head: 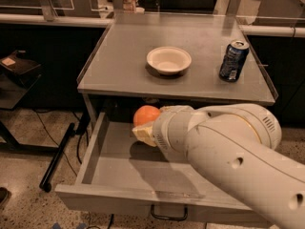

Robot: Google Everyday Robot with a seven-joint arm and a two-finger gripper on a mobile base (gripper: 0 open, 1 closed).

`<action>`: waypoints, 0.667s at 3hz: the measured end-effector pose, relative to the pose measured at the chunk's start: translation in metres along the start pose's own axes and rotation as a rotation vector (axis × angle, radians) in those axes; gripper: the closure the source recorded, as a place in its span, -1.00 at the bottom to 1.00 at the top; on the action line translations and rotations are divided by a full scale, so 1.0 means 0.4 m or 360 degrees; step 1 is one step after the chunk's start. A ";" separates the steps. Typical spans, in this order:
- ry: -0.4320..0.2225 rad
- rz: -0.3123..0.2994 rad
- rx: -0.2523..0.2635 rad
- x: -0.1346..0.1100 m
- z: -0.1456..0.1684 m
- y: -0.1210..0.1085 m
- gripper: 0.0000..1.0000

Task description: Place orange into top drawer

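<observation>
The orange (145, 115) is held at the tip of my gripper (144, 128), over the back left part of the open top drawer (114, 175). My gripper's yellowish fingers (142, 133) are shut on the orange's underside. The big white arm (228, 151) reaches in from the right and hides the drawer's right half. The drawer is pulled out under the grey tabletop, with its metal loop handle (167, 215) at the front.
A cream-white bowl (168, 59) stands mid-tabletop (124, 56) and a blue soda can (233, 60) to its right. A black stand and cables (57, 156) lie on the floor left of the drawer.
</observation>
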State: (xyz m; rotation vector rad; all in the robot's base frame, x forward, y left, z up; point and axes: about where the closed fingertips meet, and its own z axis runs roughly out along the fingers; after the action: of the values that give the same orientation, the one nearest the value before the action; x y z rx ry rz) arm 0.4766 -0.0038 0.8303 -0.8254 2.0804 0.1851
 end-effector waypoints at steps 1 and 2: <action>0.0000 0.0000 0.0000 0.000 0.000 0.000 1.00; 0.0011 0.0082 -0.0023 0.049 0.023 0.010 1.00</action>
State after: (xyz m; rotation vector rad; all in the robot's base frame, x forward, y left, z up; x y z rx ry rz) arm 0.4727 -0.0065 0.8089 -0.7825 2.1100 0.2256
